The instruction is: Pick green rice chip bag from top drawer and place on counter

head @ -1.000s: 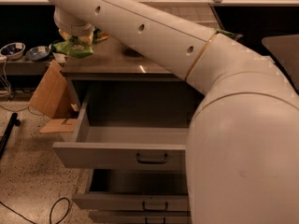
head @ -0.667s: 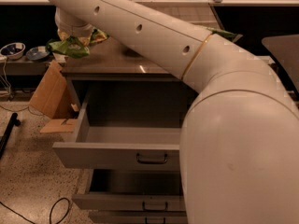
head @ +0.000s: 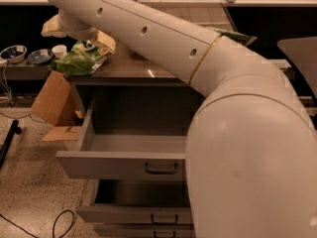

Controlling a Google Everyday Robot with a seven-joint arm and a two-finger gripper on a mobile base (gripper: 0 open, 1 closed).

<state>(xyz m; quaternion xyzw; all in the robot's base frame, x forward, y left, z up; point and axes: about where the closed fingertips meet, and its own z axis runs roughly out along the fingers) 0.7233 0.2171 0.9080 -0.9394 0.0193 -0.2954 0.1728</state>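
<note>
Across the counter [head: 148, 66], from its right front to its left rear, a thick cream robot arm [head: 237, 133] is seen, and much of the counter's right half is hidden by it.

- Counter: a dark glossy top, carried on a grey drawer cabinet.
- Top drawer [head: 119, 165]: directly below the counter, pulled well out towards the front; its visible floor is bare, and a thin black handle is fixed at the middle of its front panel.
- Lower drawer [head: 133, 214]: further below the counter, pulled out a shorter way.
- Cardboard box [head: 49, 100]: on the floor, left of the counter and below its level, with flaps open.
- Green rice chip bag [head: 81, 59]: laid on the counter at its left front corner, tilted, and slightly overhanging the left edge.
- Darker green bag [head: 237, 36]: at the counter's right rear, partly covered by the arm.
- Gripper [head: 79, 33]: held just above the counter's left front corner, right over the chip bag's upper end; it is wide open and has released the bag.
- Two bowls [head: 12, 53] and a small white cup [head: 59, 50]: on a low shelf left of the counter.
- Black cable [head: 62, 222]: looped on the floor, below and left of the counter.
</note>
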